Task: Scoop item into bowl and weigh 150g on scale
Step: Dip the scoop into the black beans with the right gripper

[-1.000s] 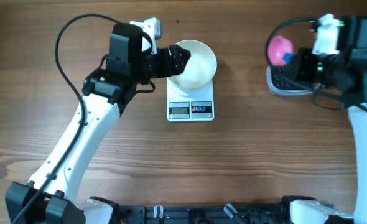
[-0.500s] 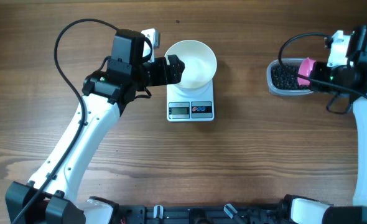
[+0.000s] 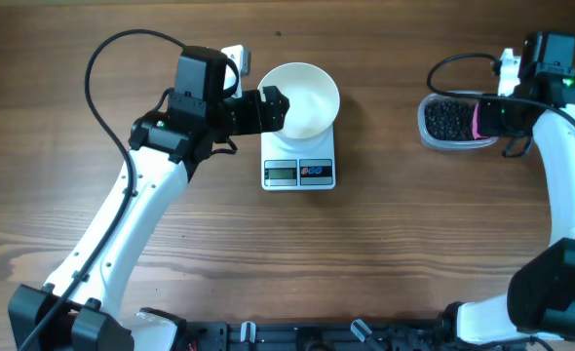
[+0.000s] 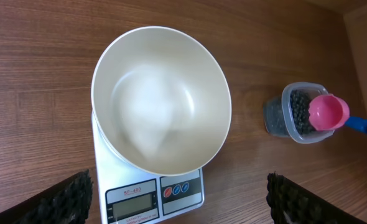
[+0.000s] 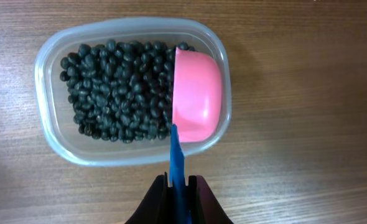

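Right fingers (image 5: pixel 157 202): pinching scoop (image 5: pixel 197 94) handle, cup on edge, mouth facing beans (image 5: pixel 115 87). Left fingers (image 4: pixel 68 199): spread beside bowl (image 4: pixel 162 99).

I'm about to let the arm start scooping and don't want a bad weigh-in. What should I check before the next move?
1. Bowl seated on scale, empty: ok.
2. Left gripper open, its fingers apart from the bowl in the left wrist view: ok.
3. Display reads zero: cannot tell, digits too small.
4. Right gripper shut on the blue handle of the scoop: ok.
5. Scoop over the tub of beans: ok.
6. Scoop loaded: not ok, its cup looks empty in the left wrist view.
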Motion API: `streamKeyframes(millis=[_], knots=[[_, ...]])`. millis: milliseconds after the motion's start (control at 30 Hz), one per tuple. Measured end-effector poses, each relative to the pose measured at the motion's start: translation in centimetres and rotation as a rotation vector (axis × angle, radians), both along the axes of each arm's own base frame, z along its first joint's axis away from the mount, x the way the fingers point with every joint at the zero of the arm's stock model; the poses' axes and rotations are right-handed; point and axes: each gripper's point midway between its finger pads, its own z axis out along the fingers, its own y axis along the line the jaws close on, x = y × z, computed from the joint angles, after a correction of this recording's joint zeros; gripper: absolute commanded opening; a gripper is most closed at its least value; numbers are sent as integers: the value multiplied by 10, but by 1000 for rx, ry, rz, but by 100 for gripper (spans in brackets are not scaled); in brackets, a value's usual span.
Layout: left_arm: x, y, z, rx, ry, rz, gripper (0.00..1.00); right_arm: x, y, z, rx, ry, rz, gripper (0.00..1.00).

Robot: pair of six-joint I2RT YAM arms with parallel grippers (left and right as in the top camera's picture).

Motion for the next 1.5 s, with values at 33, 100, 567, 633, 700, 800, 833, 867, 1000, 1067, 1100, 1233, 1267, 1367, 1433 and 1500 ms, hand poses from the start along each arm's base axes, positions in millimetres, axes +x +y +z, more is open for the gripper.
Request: streamKeyframes(millis=[33,100,567,633,700,800,833,867,1000,1067,1100,1233,1267,1367,1433,1500], knots=[[0,0,0,0,0,0,93,1,1,-3,8,3,3,4],[0,0,0,0,0,0,93,4,4,-6,26,5,10,4],[1,-1,-7,6,17,0,93,-3,35,-30,197,87,108,4],[1,-1,-7,6,17,0,93,-6,38,-31,222,100,110,4],[1,-1,-7,6,17,0,93,-8,41,-30,238,111,112,4],[2,-1,-7,6,17,0,93,-7,43,-23,252,109,111,4],[1,-1,-7,6,17,0,92,-7,44,-22,258,107,110,4],[2,-1,-7,6,17,0,92,-7,45,-21,263,107,107,4],[2,0,-7,6,17,0,92,-10,41,-21,291,111,68,4],[1,-1,-7,6,17,0,92,-10,35,-20,319,101,42,4],[1,-1,-7,6,17,0,92,-10,31,-19,336,93,24,4],[1,-1,-7,6,17,0,92,-11,15,-22,385,80,-37,4],[1,-1,-7,6,17,0,92,-10,12,-26,403,81,-52,4],[1,-1,-7,6,17,0,92,-8,12,-31,472,80,-70,4],[1,-1,-7,6,17,0,92,-8,14,-34,505,87,-75,4],[1,-1,-7,6,17,0,92,-7,17,-35,533,95,-76,4]])
